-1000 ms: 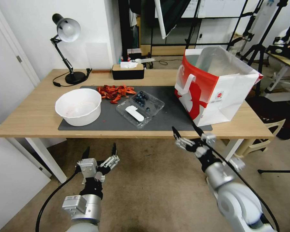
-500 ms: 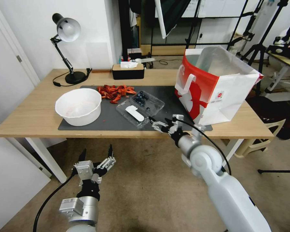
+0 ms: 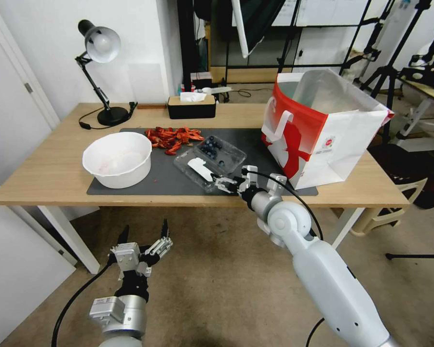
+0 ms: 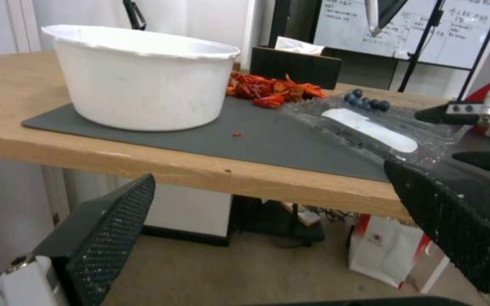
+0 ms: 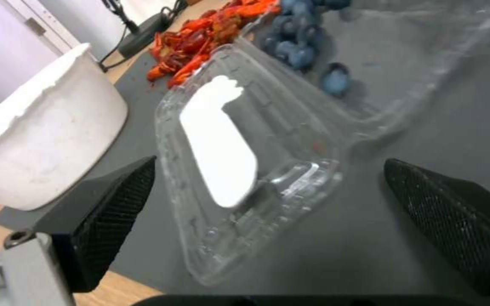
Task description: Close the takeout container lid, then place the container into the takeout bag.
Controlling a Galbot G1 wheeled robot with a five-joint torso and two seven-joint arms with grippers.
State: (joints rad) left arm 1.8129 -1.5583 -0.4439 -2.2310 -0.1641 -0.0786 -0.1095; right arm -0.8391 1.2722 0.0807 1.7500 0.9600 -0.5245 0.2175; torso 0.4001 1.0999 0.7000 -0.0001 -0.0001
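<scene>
Beside lid (image 3: 203, 169): bowl (image 3: 116, 159), R gripper (image 3: 219, 181).

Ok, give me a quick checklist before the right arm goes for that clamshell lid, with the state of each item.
1. Lid lies flat open on the mat, label sticker up: ok.
2. Right pincer open, at the lid's near edge, not yet touching it: ok.
3. Blueberries sit in the container's base half, clear of the lid: ok.
4. Takeout bag upright with mouth open: ok.
5. White bowl apart from the lid's swing: ok.
6. Left pincer open, low, before the table's edge: ok.
</scene>
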